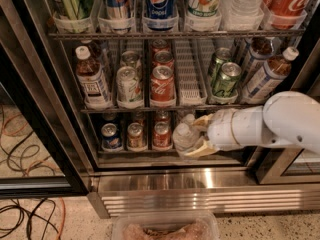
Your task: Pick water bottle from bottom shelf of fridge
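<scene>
- Claw (195,138) sits at the front of the bottom shelf (142,150), right of centre in the frame, on the end of a white arm (280,124) that reaches in from the right edge.
- Its two beige fingers (202,121) are closed against the water bottle (183,137), one above it and one below it in the picture.
- The water bottle is at the shelf's front edge, white cap up and tipped slightly to the left.
- Just left of the bottle on the same shelf stand a red can (161,134), a brown can (135,135) and a blue can (111,136), with more cans behind them; the red can is the closest to the bottle.
- The rack above the claw holds a brown-liquid bottle (92,81), a pale can (129,84), a Coca-Cola can (162,84), one vacant white lane (189,74), green cans (226,78) and two tea bottles (267,76).
- The fridge (45,99) shows dark door frames left and right, and a steel grille (200,199) below the shelf.
- Cables (20,219) lie on the floor at lower left, and a clear tub (165,228) sits at the bottom centre.
</scene>
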{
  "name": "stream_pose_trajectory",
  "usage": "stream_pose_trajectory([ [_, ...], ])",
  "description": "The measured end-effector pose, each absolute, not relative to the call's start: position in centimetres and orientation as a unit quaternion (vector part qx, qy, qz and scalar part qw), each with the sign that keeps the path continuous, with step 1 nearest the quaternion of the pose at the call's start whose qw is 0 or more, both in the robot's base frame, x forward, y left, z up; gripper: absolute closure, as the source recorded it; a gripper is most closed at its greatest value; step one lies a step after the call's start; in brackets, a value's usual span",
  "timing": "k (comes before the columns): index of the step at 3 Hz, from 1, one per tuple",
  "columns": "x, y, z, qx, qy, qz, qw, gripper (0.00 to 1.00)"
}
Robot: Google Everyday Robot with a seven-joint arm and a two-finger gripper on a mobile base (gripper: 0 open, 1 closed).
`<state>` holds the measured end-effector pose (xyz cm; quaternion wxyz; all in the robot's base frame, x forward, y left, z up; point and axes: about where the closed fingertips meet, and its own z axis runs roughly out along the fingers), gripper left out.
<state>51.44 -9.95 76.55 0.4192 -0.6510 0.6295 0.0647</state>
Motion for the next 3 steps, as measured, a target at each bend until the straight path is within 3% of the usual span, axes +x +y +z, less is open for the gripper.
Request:
stream_pose_trajectory([
  [3,46.0,-7.0,77.3,-0.597,0.671,0.052,0.436,1.00],
])
